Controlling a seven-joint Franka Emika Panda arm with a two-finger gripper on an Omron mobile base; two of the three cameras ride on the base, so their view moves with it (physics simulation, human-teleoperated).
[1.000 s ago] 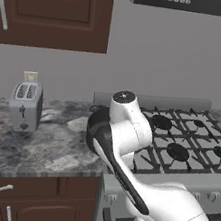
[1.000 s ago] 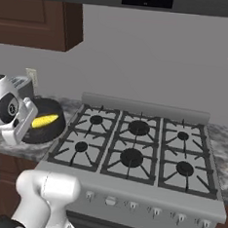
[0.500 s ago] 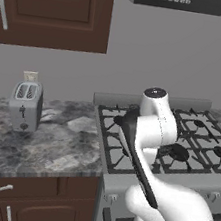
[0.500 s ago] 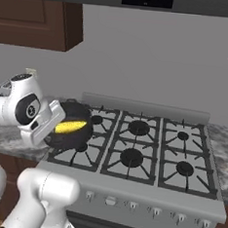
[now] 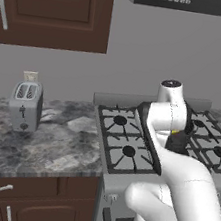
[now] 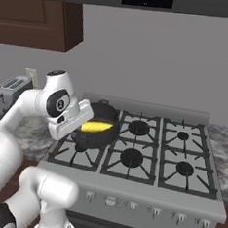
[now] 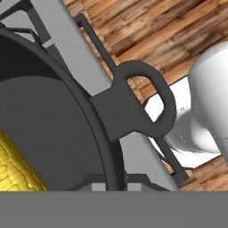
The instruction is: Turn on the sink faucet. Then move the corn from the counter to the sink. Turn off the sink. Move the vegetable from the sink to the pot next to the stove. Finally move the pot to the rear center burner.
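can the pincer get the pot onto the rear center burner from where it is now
Probably yes. The pincer is shut on the pot's rim, carrying it with the corn inside over the left burners. The rear center burner sits just beside it, bare, with nothing between.

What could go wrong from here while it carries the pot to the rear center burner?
The pot, with the corn loose inside, hangs from a grip at its rim over the stove's left burners; a tilt could let it slip. It rides low over the grates and could catch one. The gripper and wrist hide the near rim in the right base view, so clearance is hard to judge.
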